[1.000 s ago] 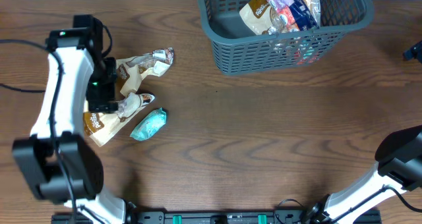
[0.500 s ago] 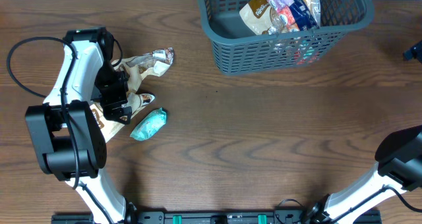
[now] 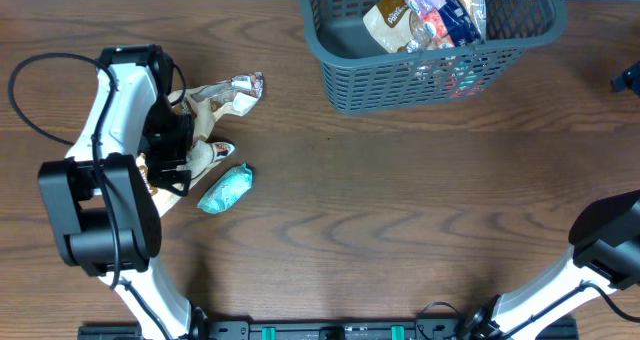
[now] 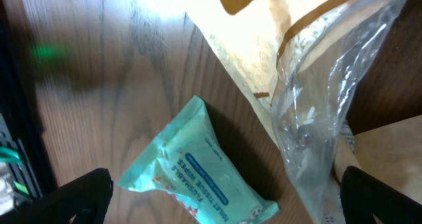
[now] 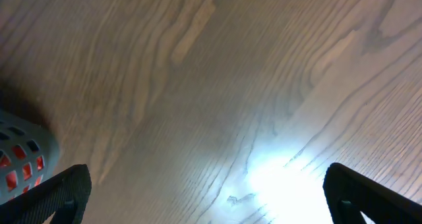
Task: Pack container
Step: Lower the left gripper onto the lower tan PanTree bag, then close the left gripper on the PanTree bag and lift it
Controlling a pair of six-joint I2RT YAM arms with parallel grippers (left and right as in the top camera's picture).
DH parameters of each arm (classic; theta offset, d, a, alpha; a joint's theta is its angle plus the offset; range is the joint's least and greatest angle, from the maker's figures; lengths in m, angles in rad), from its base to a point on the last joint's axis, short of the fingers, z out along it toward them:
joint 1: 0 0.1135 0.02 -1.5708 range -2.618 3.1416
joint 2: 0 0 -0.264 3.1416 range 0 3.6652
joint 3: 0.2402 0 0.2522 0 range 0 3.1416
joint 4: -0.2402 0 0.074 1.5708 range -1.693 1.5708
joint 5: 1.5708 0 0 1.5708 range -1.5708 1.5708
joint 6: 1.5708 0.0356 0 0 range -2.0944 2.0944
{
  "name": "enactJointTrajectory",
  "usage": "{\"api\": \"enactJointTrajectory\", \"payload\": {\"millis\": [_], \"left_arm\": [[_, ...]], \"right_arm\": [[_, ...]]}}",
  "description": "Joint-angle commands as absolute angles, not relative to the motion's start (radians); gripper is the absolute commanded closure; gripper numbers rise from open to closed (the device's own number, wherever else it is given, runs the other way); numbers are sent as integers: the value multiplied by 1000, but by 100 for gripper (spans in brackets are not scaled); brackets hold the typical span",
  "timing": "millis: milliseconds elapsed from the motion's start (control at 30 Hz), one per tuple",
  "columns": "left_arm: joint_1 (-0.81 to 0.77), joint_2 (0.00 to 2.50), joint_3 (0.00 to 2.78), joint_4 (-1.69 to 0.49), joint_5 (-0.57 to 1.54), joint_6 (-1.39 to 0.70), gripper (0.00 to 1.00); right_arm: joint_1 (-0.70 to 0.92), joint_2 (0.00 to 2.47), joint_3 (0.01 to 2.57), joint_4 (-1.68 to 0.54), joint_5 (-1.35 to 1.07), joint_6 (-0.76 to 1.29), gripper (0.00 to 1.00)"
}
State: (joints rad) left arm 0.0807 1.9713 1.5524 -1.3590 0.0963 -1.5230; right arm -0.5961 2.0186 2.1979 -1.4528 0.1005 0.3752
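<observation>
left gripper [image 4: 229,196] spread, teal packet [image 4: 191,171] near (wipes)

Snack packets [image 3: 225,97] left — container [image 3: 400,85] far right

Far container [image 3: 430,85] rim beyond top edge; tan packet [image 3: 168,198] half under left arm [image 3: 110,110].

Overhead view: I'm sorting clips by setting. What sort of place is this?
Probably a robot manipulation test bench: a left arm and right arm at a wood-grain table, a slotted container of snack packets, a loose wipes packet.
</observation>
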Motion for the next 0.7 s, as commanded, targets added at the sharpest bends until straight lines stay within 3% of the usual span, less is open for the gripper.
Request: {"api": "enactJointTrajectory", "payload": {"millis": [0, 367, 667], "left_arm": [[84, 1885, 1512, -1356, 46, -1481, 1], [84, 1714, 1176, -996, 31, -1480, 1], [84, 1723, 1131, -893, -22, -1551, 1]], "right_arm": [[-595, 2016, 2195, -1451, 97, 389, 1], [-595, 2016, 2195, -1451, 97, 389, 1], [-595, 2016, 2195, -1451, 97, 389, 1]]}}
